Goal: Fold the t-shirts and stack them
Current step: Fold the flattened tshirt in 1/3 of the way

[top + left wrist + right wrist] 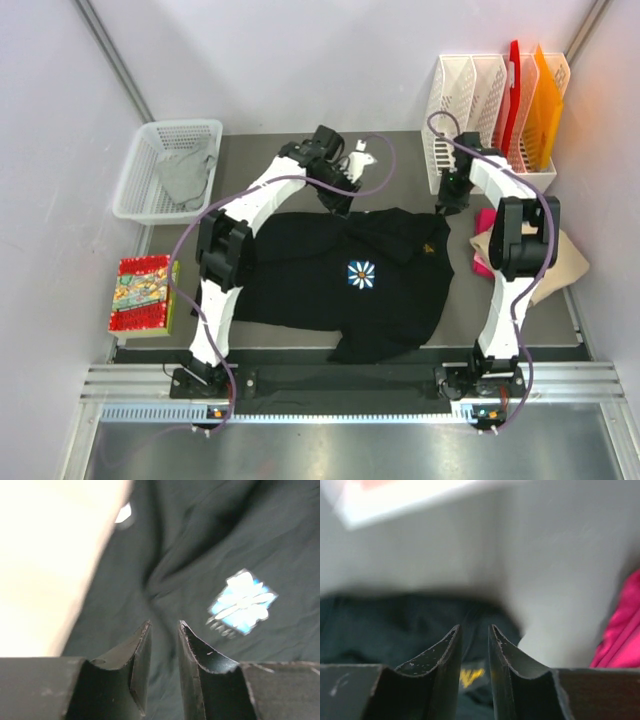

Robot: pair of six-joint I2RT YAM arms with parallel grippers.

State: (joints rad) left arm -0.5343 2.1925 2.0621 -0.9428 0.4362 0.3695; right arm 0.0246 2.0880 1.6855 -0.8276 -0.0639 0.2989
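The black t-shirt (340, 280) lies spread on the mat, with its daisy print (361, 274) up and its gold mark (427, 248) to the right. My left gripper (338, 200) hovers over the shirt's far edge. Its jaws (165, 623) stand nearly together and hold nothing, above black cloth (165, 555) and the daisy (242, 602). My right gripper (450, 205) is at the shirt's far right corner. Its jaws (474, 626) are also nearly together and empty, above the gold mark (470, 676). The pink shirt (484, 264) and tan shirt (558, 262) lie at the right. The grey shirt (185, 175) is in the basket.
A white mesh basket (140, 195) stands at the back left. A red patterned packet (143, 293) lies at the left edge. White file racks (470, 90) with red and orange folders (540, 95) stand at the back right. Pink cloth (620, 625) shows beside the right fingers.
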